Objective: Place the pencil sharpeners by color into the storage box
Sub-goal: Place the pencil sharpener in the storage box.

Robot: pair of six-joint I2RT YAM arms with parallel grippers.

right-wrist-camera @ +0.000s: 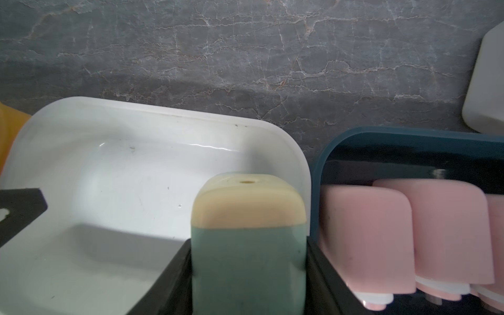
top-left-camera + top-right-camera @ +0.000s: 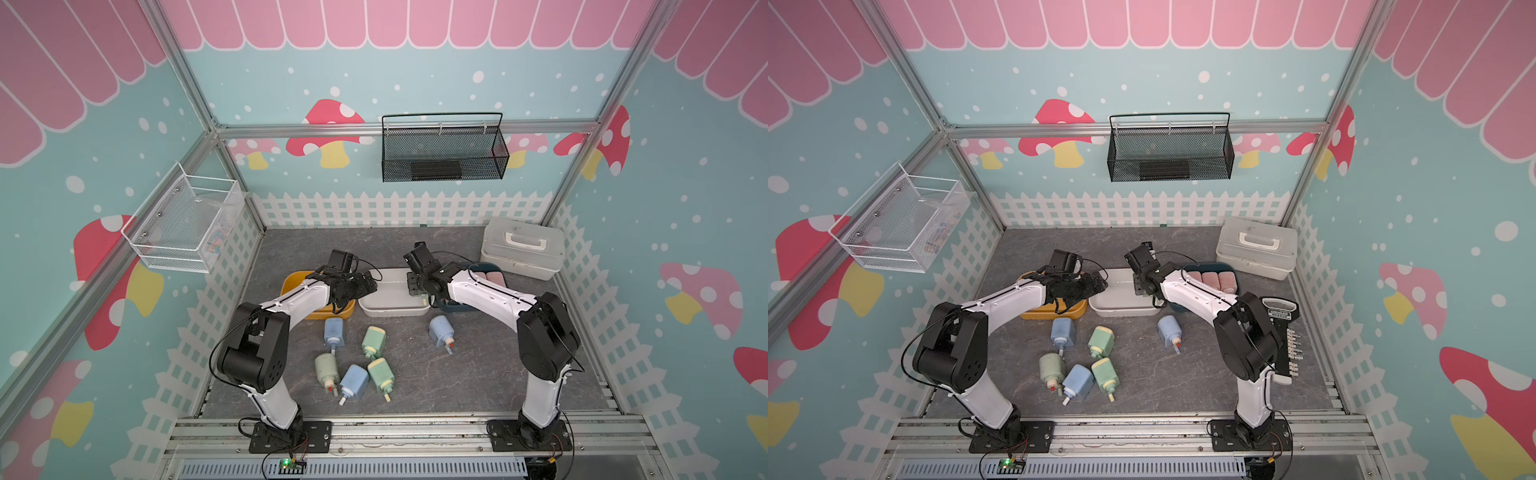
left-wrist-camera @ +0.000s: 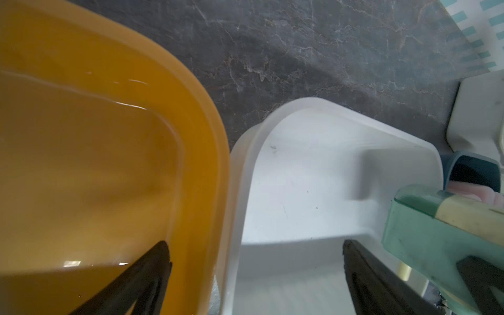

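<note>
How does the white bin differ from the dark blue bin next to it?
The white bin is pale; the dark blue bin is deep teal. The white bin shows nothing lying inside, while the dark blue bin holds pink sharpeners in a row. The right gripper holds a green sharpener over the white bin, not the dark blue bin. Both are open, round-cornered, side by side.

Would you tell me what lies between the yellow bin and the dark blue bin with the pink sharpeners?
The white bin lies between them, as both top views show.
</note>
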